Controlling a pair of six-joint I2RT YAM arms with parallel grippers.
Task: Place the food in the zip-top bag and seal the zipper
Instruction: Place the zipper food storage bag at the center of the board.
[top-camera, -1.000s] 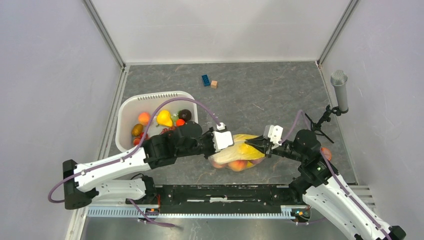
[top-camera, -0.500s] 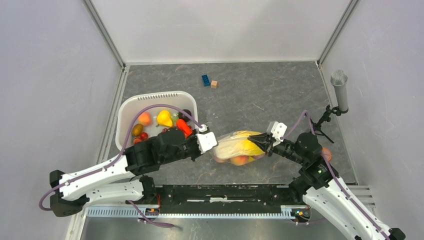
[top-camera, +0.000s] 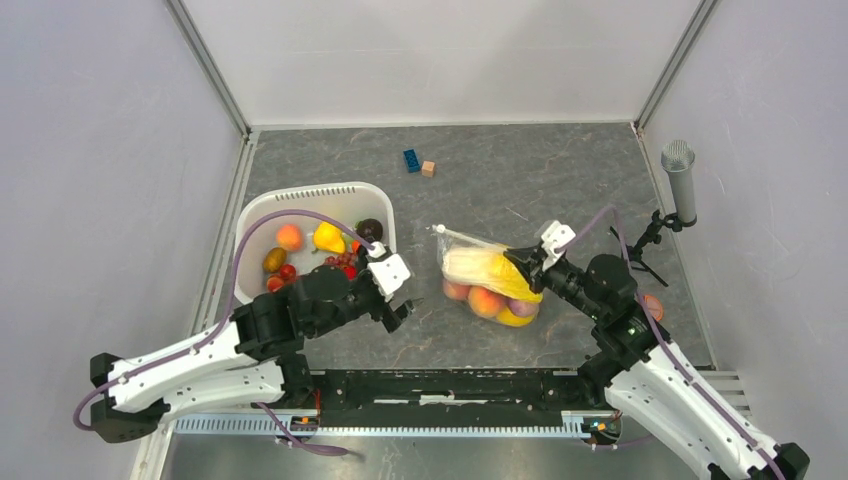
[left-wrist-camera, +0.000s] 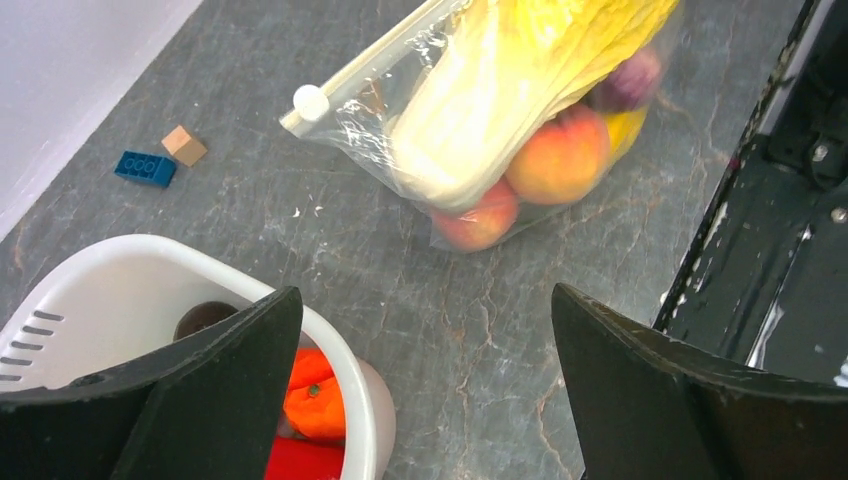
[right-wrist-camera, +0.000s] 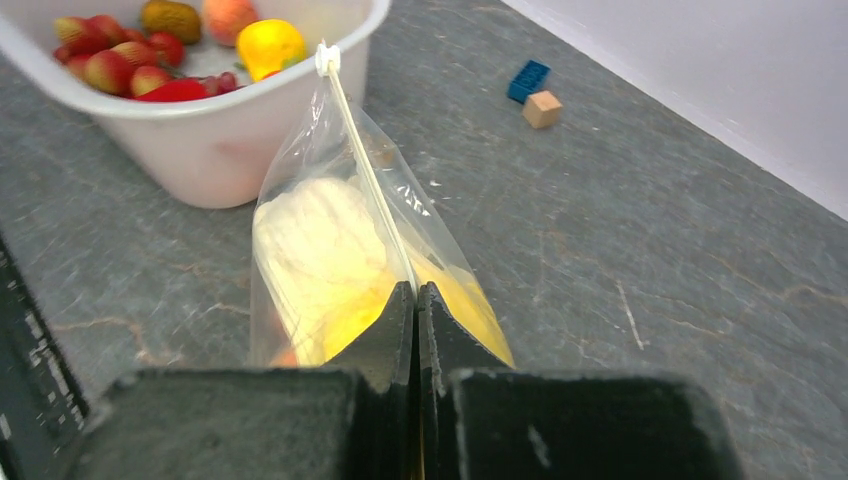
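The grey marbled table (top-camera: 560, 190) carries everything. On its left side sits the white basket (top-camera: 310, 190), with loose food in it: a yellow fruit (top-camera: 328, 237), small red pieces and an orange pepper (left-wrist-camera: 315, 400) by the right rim.

Right of the basket and clear of it, the zip-top bag (top-camera: 480, 270) hangs from the right gripper (right-wrist-camera: 415, 290). Its fingers are pinched tight on one end of the zipper (right-wrist-camera: 365, 170), and the strip runs away from them as one thin line to a white slider (left-wrist-camera: 310, 100). Inside the bag a big pale yellow crinkled piece (left-wrist-camera: 480, 110) lies over two peaches (left-wrist-camera: 560, 155).

The left gripper (left-wrist-camera: 425, 295) is spread wide and holds nothing, hovering over the basket's near corner, apart from the bag.

A microphone (top-camera: 680, 180) stands at the right edge. Far back, well away from both arms, a blue brick (top-camera: 411, 160) lies just beside a small wooden cube (top-camera: 428, 168).
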